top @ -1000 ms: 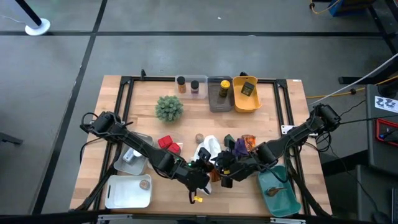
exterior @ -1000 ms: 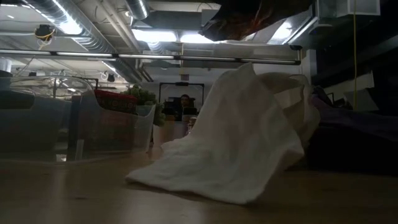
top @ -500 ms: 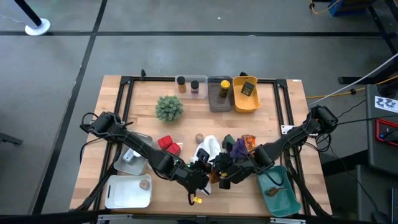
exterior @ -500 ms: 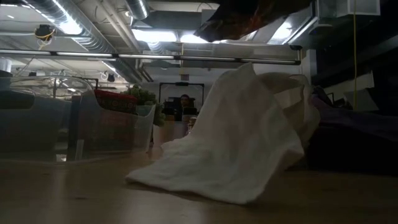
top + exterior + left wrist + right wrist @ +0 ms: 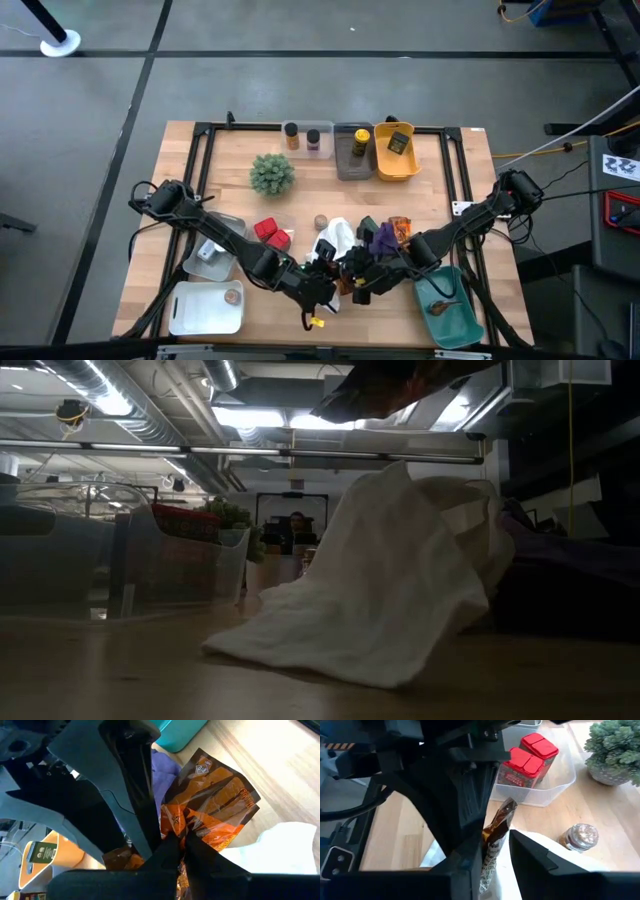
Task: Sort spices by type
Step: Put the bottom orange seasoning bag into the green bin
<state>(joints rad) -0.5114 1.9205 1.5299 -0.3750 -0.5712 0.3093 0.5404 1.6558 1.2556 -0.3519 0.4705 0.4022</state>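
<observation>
Left hand (image 5: 181, 845) clamped on orange foil packet (image 5: 215, 805), right hand (image 5: 495, 855) apart around it

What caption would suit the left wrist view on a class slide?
Left gripper shut on an orange-red foil packet above the wooden table, with a white cloth beside it.

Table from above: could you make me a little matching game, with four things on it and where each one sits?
Things:
1. red tins
2. round brown disc
3. orange foil packet
4. spiky green plant

Places:
A. on the white tray
B. pinched by the left gripper
C. in the clear tub
D. straight on the table

Pairs: 1-C, 2-A, 3-B, 4-D.
</observation>
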